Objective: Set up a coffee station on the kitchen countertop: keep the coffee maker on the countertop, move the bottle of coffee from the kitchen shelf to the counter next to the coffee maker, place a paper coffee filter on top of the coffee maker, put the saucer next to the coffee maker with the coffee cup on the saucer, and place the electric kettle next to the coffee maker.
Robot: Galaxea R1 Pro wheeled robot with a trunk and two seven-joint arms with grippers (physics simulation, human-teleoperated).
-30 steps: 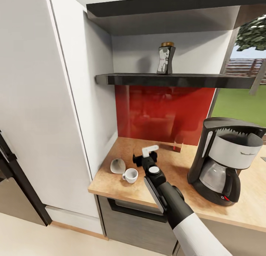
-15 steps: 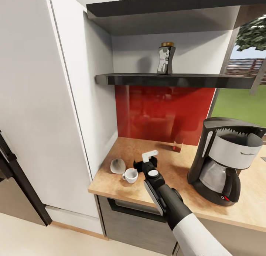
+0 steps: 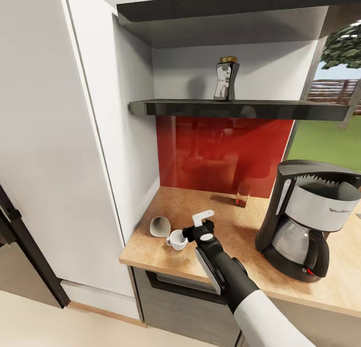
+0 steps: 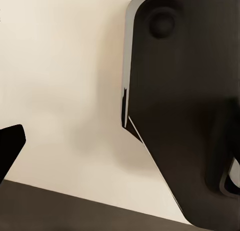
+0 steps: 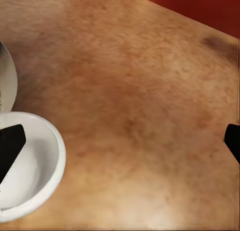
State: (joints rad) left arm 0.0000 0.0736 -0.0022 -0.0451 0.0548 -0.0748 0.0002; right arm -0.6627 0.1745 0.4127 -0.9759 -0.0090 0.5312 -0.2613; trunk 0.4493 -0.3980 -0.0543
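Note:
A white coffee cup [image 3: 176, 239] stands near the left end of the kitchen countertop [image 3: 235, 267], with a pale paper coffee filter [image 3: 159, 226] lying just behind it. My right gripper [image 3: 195, 226] hovers open right beside the cup; in the right wrist view one fingertip [image 5: 10, 147] hangs over the cup's [image 5: 30, 166] mouth. The black coffee maker [image 3: 306, 218] with its glass carafe stands at the right. Up on the dark kitchen shelf [image 3: 235, 108] is the bottle of coffee [image 3: 226, 78]. The left gripper's fingertip [image 4: 10, 146] shows against a cream surface. Saucer and electric kettle are out of view.
A small glass with a red base [image 3: 242, 196] stands against the red backsplash [image 3: 220, 151]. A tall white cabinet side [image 3: 125, 136] walls off the counter's left end. Grey cabinet fronts [image 3: 170, 297] run below the counter edge.
My right gripper has come down and back toward the cup, ending close beside it. The view has shifted slightly; the cup and filter have not moved.

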